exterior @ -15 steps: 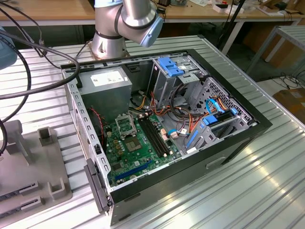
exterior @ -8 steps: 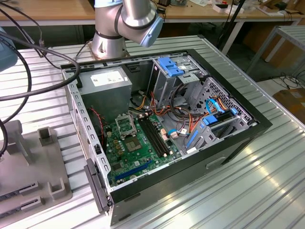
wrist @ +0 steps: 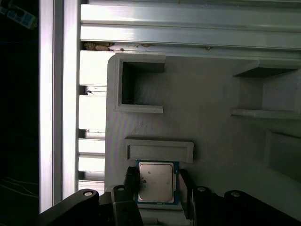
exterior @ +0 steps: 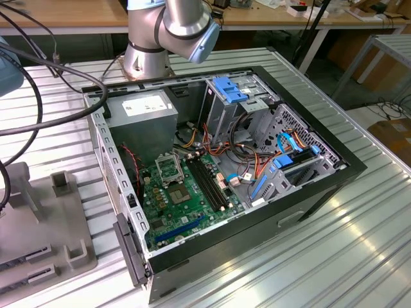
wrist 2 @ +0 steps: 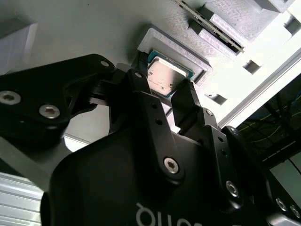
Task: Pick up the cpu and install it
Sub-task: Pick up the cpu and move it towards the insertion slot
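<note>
White label [exterior: 148, 106] noted on power supply [exterior: 142, 128]; print too small, nothing legible. Partial white lettering [wrist 2: 155, 215] noted on gripper [wrist 2: 163, 87] housing, cut off at edge, unreadable.

Above the socket frame [exterior: 168, 171] the open case [exterior: 225, 256] leaves free room. The power supply [exterior: 144, 117] stands just behind it, and cables [exterior: 249, 149] crowd the exterior view's left. In the first wrist view, a raised ridge [wrist: 159, 150] borders one edge of the cpu [wrist: 155, 182].

- Robotics lab or workshop: robot arm [exterior: 172, 29] mounted on a ribbed aluminium table [exterior: 347, 256].
- Opened desktop computer case [exterior: 257, 239] lying on it.
- Wooden workbenches [exterior: 64, 14] along the far side.
</note>
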Robot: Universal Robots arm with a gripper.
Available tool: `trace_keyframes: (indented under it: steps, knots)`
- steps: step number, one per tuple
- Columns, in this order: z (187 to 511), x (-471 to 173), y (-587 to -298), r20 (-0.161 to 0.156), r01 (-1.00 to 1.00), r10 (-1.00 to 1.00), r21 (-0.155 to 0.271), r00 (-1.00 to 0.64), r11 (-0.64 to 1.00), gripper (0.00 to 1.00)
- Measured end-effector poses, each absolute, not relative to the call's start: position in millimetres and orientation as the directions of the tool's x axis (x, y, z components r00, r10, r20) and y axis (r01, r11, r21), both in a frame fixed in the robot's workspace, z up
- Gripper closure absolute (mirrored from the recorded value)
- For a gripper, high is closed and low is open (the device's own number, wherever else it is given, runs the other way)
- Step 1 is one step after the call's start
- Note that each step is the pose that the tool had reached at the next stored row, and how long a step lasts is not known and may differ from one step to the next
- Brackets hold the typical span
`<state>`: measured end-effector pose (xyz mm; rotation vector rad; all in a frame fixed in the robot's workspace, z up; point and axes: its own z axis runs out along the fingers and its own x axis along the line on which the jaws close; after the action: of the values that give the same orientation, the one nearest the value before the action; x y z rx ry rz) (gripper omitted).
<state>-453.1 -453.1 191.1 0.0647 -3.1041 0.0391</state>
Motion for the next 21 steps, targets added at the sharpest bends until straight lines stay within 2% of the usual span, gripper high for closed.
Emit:
trace_keyframes:
  steps: [21]
  knots:
    - [201,-453,-453,0.037,-0.042,-0.041,-0.023,-0.998,0.999,0.54]
